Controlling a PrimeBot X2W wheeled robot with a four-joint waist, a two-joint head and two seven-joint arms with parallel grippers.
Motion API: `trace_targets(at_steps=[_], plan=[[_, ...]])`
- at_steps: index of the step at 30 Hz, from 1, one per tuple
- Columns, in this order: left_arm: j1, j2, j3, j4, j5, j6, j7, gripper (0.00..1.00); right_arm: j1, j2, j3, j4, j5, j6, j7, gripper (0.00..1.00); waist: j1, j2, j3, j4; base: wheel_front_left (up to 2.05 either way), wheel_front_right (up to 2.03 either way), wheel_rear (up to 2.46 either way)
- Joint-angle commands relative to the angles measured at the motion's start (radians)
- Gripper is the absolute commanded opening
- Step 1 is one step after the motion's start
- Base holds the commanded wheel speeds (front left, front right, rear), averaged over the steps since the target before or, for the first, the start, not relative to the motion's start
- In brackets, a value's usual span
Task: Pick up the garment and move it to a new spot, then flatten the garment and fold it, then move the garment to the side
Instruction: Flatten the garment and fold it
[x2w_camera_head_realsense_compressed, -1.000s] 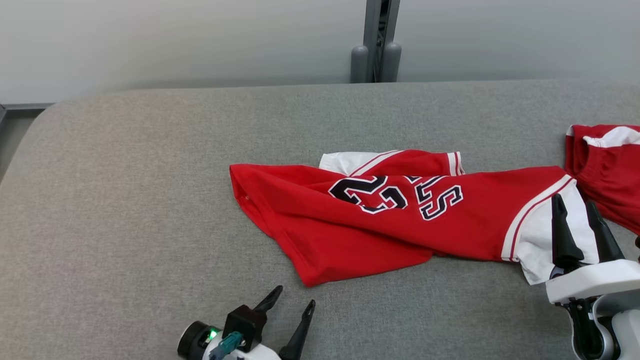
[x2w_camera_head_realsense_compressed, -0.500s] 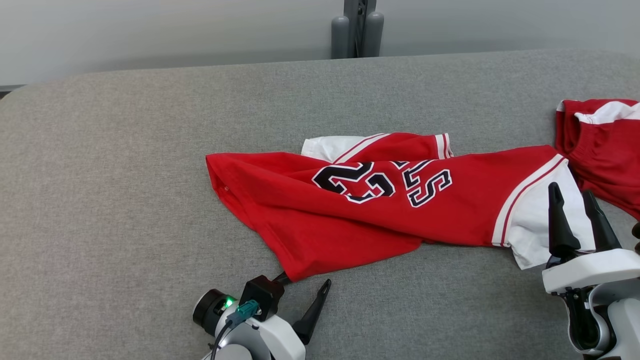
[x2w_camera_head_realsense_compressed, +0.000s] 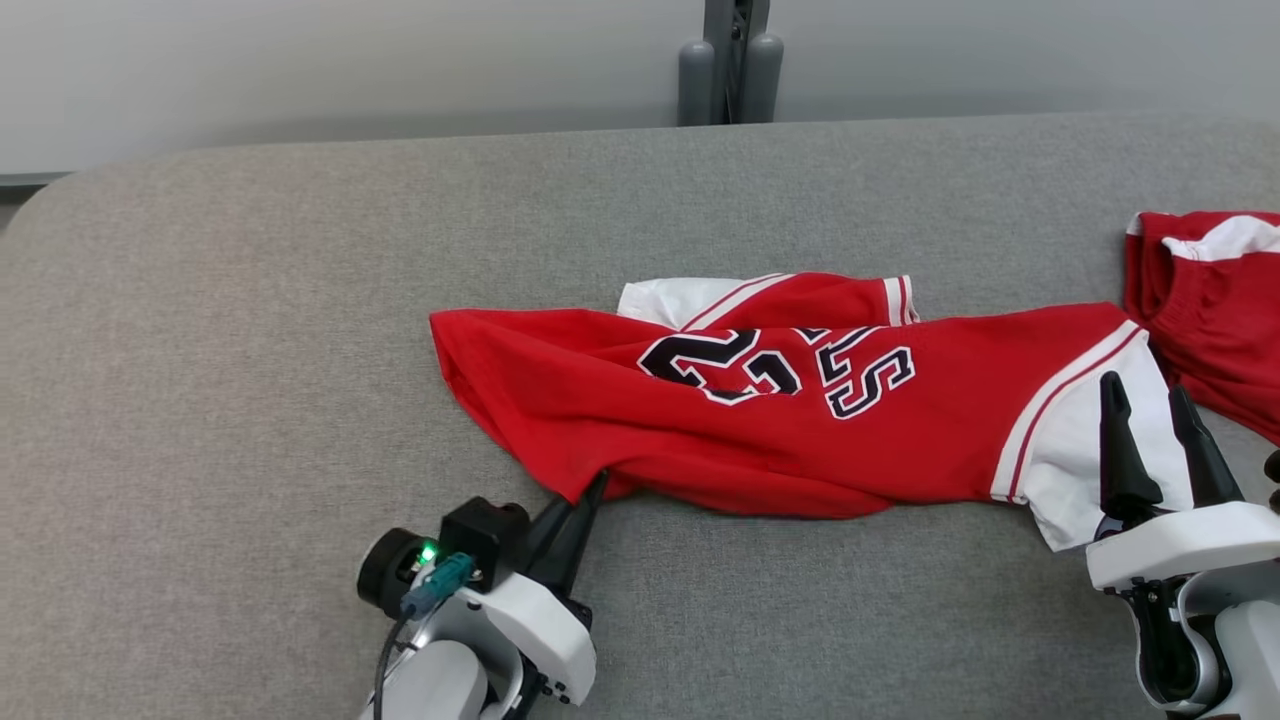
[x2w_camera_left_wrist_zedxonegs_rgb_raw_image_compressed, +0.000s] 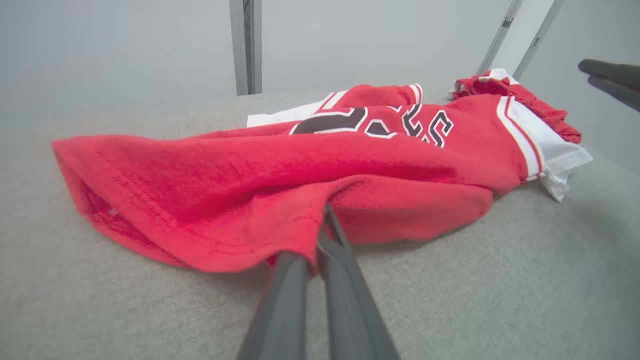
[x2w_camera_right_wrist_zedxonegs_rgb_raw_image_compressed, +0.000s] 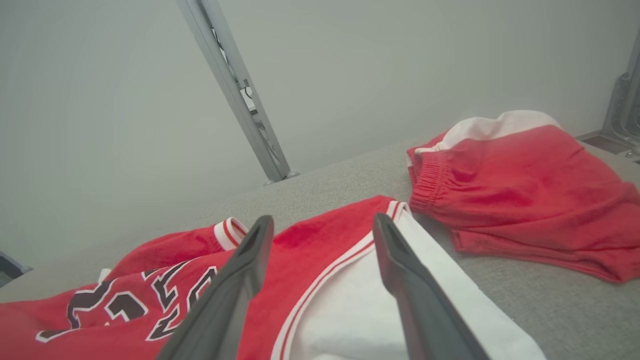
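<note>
Head view: left gripper (x2w_camera_head_realsense_compressed: 596, 490) clenched on garment (x2w_camera_head_realsense_compressed: 800, 440) hem

Sprawled lengthwise across the middle of the grey padded table (x2w_camera_head_realsense_compressed: 250, 350), crumpled and not yet flattened: the garment, a red jersey with black, white-edged lettering on top and white sleeves trimmed in red stripes; one sleeve poking out at the far edge, the other spread at the right end. Pinched at the near left corner of the hem between two dark fingers (x2w_camera_left_wrist_zedxonegs_rgb_raw_image_compressed: 347, 300) pressed together; in the left wrist view, red cloth bunched over the fingertips with a fold caught between them, the rest lying on the table. Over the right-hand white sleeve: right gripper (x2w_camera_head_realsense_compressed: 1142, 390), released, fingers parted with a clear gap and pointing away from the robot; in the right wrist view, white sleeve and red striped trim between and beneath the fingers; contact with the cloth impossible to tell. Just beyond the right end of the jersey, near the table's right edge: a second red piece (x2w_camera_head_realsense_compressed: 1210, 310) with an elastic waistband and a white patch, close beside the sleeve; touching or apart, hard to say. Behind the table's far edge: a grey upright post (x2w_camera_head_realsense_compressed: 733, 60) against a pale wall (x2w_camera_head_realsense_compressed: 300, 70).
</note>
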Motion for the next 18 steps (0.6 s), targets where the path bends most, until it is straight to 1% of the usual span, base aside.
trace_targets(at_steps=[1, 7, 11, 14, 18], plan=[[0.015, 0.005, 0.025, -0.019, 0.009, 0.003, 0.000, 0.00, -0.002, -0.002, 0.000, 0.004, -0.004, 0.000, -0.009, 1.00, 0.0000, 0.0000, -0.012, 0.009, 0.00, 0.00, 0.00], [0.046, 0.005, 0.133, -0.103, 0.039, -0.009, 0.000, 0.00, 0.008, 0.001, 0.003, 0.012, -0.005, 0.000, -0.010, 1.00, 0.0000, 0.0000, -0.039, 0.033, 0.00, 0.00, 0.00], [0.066, 0.005, 0.186, -0.147, 0.056, -0.018, 0.000, 0.00, 0.012, 0.003, 0.005, 0.014, -0.009, 0.000, -0.009, 1.00, 0.0000, 0.0000, -0.048, 0.044, 0.00, 0.00, 0.00], [0.076, 0.005, 0.207, -0.163, 0.065, -0.024, 0.000, 0.00, 0.015, 0.004, 0.006, 0.014, -0.010, 0.000, -0.008, 1.00, 0.0000, 0.0000, -0.051, 0.048, 0.00, 0.00, 0.00], [0.068, 0.010, 0.196, -0.156, 0.075, -0.032, 0.000, 0.00, 0.013, 0.006, 0.013, 0.009, -0.011, 0.000, -0.005, 1.00, 0.0000, 0.0000, -0.046, 0.045, 0.00, 0.00, 0.00]])
